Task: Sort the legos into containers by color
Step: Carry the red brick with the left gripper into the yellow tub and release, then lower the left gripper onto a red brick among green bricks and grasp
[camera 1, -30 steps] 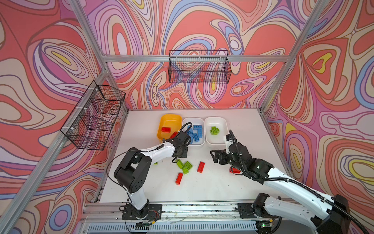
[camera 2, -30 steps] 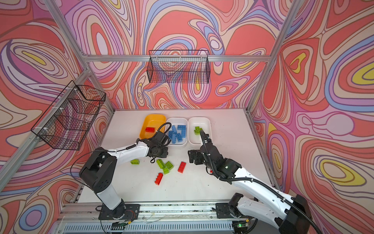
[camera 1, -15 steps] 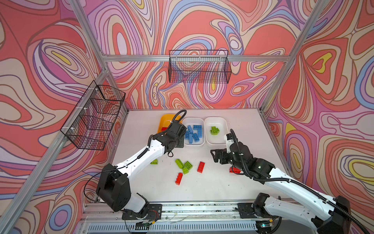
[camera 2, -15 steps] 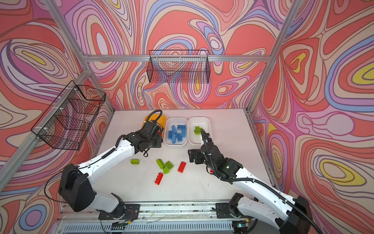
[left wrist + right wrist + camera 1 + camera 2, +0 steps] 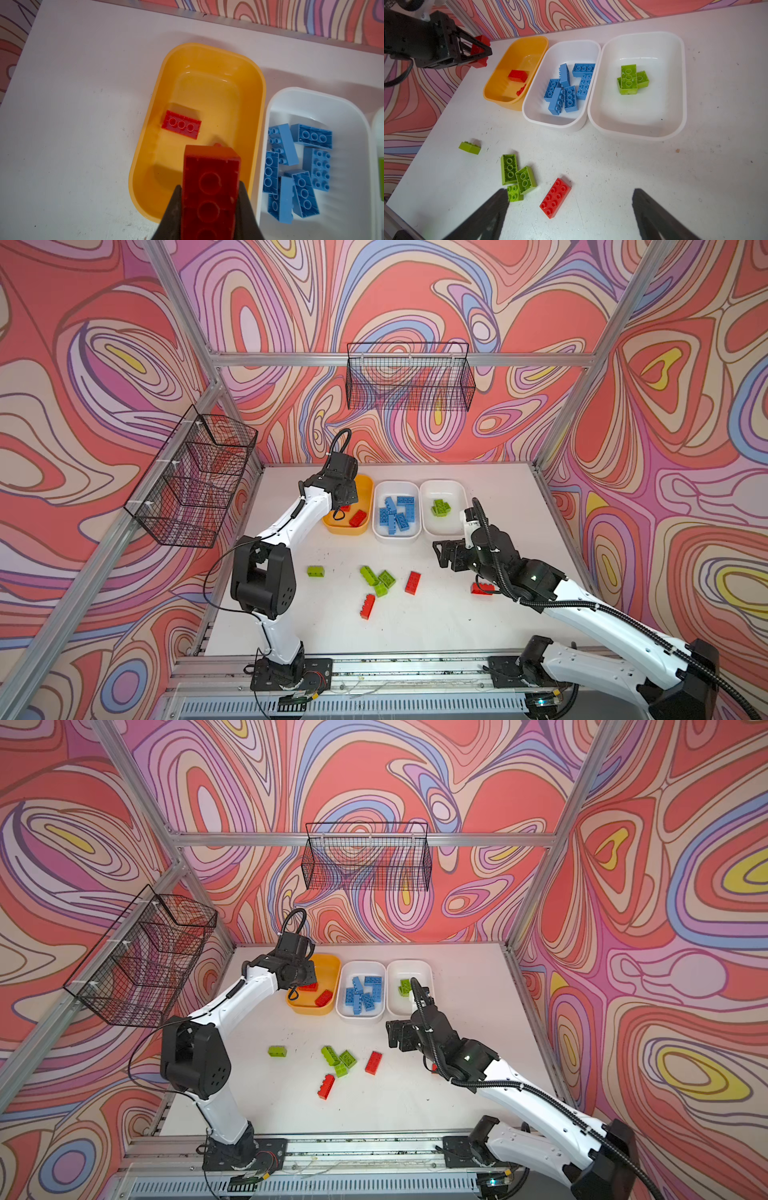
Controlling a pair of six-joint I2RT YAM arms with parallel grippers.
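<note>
The left end effector (image 5: 210,186) clamps a red brick (image 5: 209,164) above the yellow-orange tub (image 5: 209,89), where two more red ones lie. In a top view, the white tub of blue bricks (image 5: 395,486) sits at its 3 o'clock, with the white tub of green bricks (image 5: 442,485) beyond. The right end effector (image 5: 570,192) hangs over the surface (image 5: 654,176), jaws spread wide and empty, with loose green bricks (image 5: 378,578) and a loose red brick (image 5: 412,583) toward its 8 o'clock.

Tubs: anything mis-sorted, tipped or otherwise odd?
Nothing stands out. The yellow tub holds only red bricks, the middle white tub only blue bricks, the other white tub only green bricks. All three sit upright, side by side. The blue ones lie jumbled, some on edge, none over a rim.
</note>
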